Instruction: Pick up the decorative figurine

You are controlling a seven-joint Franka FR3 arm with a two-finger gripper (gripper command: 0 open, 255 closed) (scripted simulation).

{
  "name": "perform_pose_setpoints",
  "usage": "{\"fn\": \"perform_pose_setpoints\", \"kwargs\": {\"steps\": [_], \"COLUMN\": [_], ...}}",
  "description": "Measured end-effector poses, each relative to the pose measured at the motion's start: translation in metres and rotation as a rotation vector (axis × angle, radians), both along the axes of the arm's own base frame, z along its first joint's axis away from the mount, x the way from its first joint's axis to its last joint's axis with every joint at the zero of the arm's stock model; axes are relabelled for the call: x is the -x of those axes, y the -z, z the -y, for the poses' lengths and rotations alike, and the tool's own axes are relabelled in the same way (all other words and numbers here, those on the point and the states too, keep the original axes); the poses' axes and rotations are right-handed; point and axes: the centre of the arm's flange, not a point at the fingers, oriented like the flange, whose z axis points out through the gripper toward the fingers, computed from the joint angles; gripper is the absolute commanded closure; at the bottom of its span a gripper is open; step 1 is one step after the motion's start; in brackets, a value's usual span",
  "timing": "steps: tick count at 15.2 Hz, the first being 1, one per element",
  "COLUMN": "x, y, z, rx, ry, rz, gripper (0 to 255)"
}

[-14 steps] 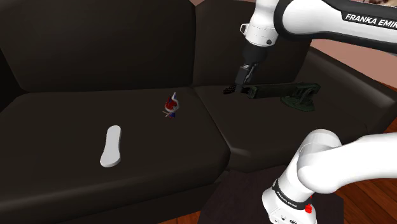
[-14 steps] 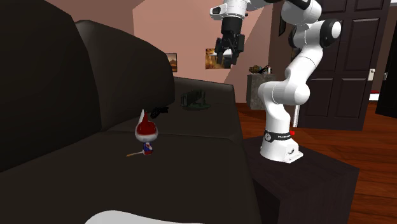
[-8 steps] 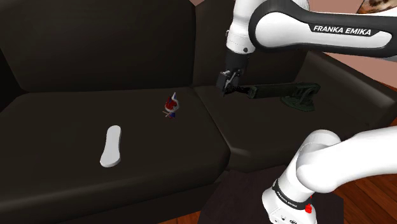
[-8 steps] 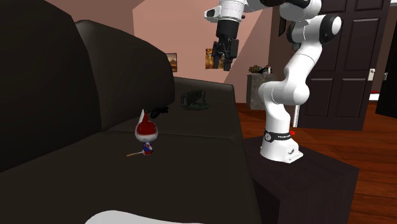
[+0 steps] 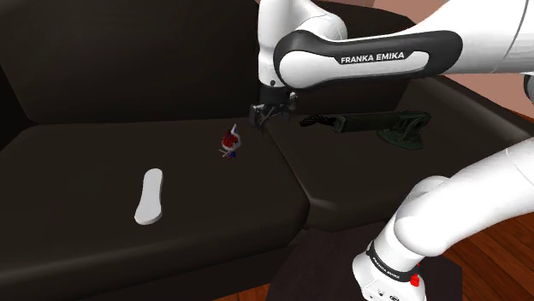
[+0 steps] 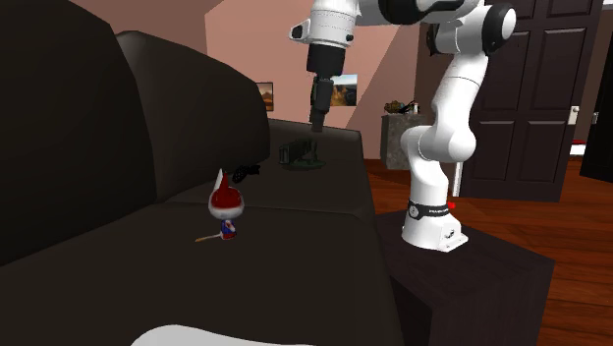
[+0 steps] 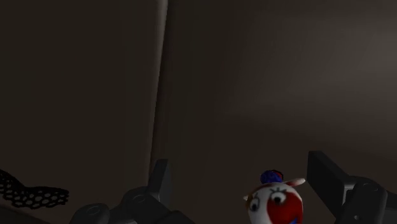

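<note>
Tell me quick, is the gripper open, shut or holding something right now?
All-black two-finger gripper: open, holding nothing; the small red-and-white round-headed figurine lies ahead of it, untouched.

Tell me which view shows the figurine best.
The second exterior view: the figurine stands whole on the sofa, red cap and blue body plain. The shoulder view shows it as a small speck; the wrist view catches its red-and-white face close, partly cropped.
</note>
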Motion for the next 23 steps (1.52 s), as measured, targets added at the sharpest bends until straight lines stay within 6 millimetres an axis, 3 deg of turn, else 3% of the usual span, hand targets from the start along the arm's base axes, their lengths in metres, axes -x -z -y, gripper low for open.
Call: {"fn": "perform_pose_setpoints", "kwargs": {"steps": [8, 13, 17, 19, 23], "x": [-0.1, -0.162, -0.214, -0.227, -0.229], "y": [0.051, 0.077, 0.098, 0.109, 0.129], "z": [-0.019, -0.014, 0.002, 0.005, 0.006], "rx": [0.064, 0.105, 0.138, 0.146, 0.149], "ry": [0.289, 0.472, 0.618, 0.649, 0.659], "rz": [0.037, 0.061, 0.08, 0.084, 0.086], "gripper": [0, 0, 0, 0, 0]}}
